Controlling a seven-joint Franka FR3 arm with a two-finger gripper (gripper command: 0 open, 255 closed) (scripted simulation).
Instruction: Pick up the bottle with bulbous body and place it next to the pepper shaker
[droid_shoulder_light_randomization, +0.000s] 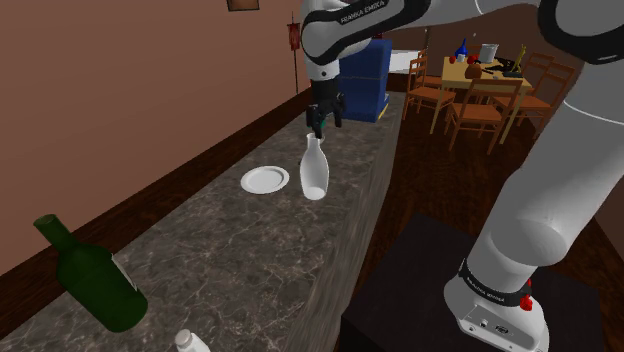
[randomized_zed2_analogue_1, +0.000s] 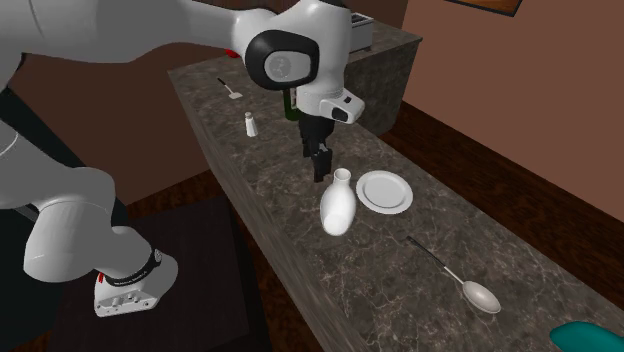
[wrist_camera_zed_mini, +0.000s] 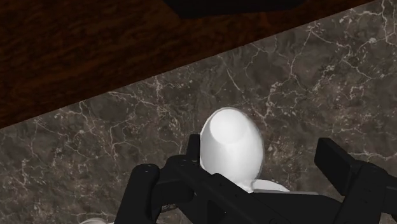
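White bottle (droid_shoulder_light_randomization: 314, 172), round body, slim neck, upright, prob. unheld

Counter (droid_shoulder_light_randomization: 230, 250): dark polished stone, pale veining. White bottle (droid_shoulder_light_randomization: 314, 172): smooth, slight sheen, material unclear. Green bottle (droid_shoulder_light_randomization: 100, 285): glossy glass. Spoon (randomized_zed2_analogue_1: 474, 291): shiny metal. Floor (wrist_camera_zed_mini: 95, 51): dark grained wood.

The bottle (randomized_zed2_analogue_1: 338, 203) is plain white, with a round, swollen belly that narrows to a slim neck. It stands upright on the dark marbled counter (randomized_zed2_analogue_1: 390, 272), near its front edge and just beside a white plate (randomized_zed2_analogue_1: 384, 191), not touching it. The shaker (randomized_zed2_analogue_1: 251, 124) is small, white and upright. It stands on the same counter, well apart from the bottle.
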